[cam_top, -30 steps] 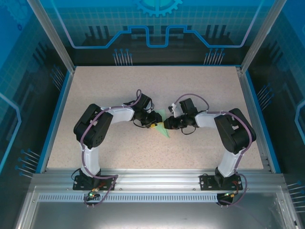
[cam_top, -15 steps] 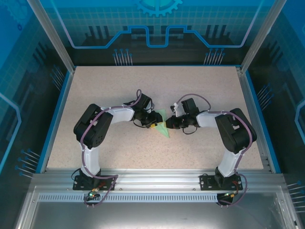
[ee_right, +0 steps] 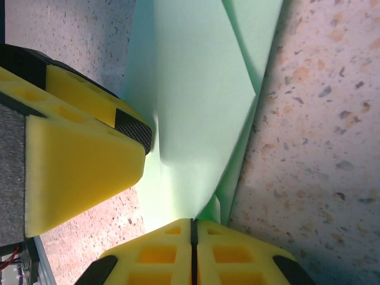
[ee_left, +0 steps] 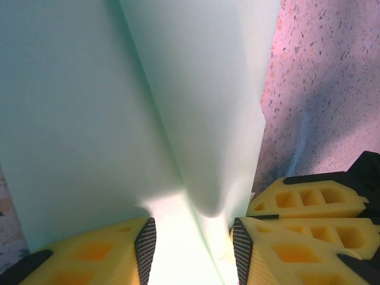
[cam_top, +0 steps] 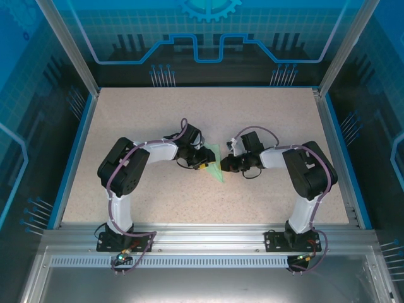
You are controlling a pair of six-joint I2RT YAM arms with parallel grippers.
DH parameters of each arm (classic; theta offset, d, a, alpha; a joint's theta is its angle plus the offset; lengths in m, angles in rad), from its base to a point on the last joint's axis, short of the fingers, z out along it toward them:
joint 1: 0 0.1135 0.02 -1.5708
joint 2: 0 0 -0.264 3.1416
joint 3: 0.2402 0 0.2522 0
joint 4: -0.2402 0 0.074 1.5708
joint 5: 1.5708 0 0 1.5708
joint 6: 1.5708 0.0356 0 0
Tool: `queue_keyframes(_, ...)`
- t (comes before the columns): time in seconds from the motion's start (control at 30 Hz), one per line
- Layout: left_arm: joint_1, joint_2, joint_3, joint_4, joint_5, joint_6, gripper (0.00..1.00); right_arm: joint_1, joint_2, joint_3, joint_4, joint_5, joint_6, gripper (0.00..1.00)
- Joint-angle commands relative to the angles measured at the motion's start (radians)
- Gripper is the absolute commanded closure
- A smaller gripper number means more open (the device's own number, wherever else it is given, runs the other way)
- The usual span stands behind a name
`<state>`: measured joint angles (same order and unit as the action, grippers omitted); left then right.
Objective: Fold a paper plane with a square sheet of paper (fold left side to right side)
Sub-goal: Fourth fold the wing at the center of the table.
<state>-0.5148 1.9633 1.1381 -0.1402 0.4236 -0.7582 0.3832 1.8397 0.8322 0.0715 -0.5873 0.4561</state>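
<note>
The pale green sheet of paper [cam_top: 216,169] lies mid-table, folded into a narrow pointed shape with raised flaps. My two grippers meet over it. The left gripper [cam_top: 205,163] comes in from the left. In the left wrist view its jaws [ee_left: 193,249] stand apart, and the paper [ee_left: 119,89] runs between the pads, bulging along a crease. The right gripper [cam_top: 224,165] comes in from the right. In the right wrist view its jaws [ee_right: 193,228] are pressed together on a corner of the paper's [ee_right: 190,89] upper flap. A left finger [ee_right: 77,160] rests on the paper close by.
The speckled beige tabletop [cam_top: 265,120] is bounded by a blue rim and metal posts, with a transparent blue wall at the back. The right gripper's yellow fingers [ee_left: 309,202] sit right beside my left fingertips. Both arm bases stand at the near edge.
The right gripper's jaws have closed a little more on the paper's flap, and its arm has shifted slightly. The left arm and the paper stay about where they were.
</note>
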Motion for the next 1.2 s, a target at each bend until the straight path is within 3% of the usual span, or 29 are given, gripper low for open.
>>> queue_keyframes(0.0,-0.011,0.023,-0.002,-0.034,-0.013,0.008,0.56,-0.018,0.019,0.008,-0.033,-0.003,0.006,0.92)
queue_keyframes(0.63,-0.009,-0.029,0.016,-0.056,-0.002,0.017,0.56,-0.017,0.060,0.076,-0.172,0.061,-0.027,0.91)
queue_keyframes(0.83,-0.010,-0.072,0.071,-0.125,-0.009,0.053,0.63,-0.014,0.074,0.077,-0.191,0.077,-0.017,0.91)
queue_keyframes(1.17,-0.012,0.060,0.201,-0.169,0.026,0.073,0.69,-0.014,0.075,0.070,-0.187,0.078,-0.018,0.92)
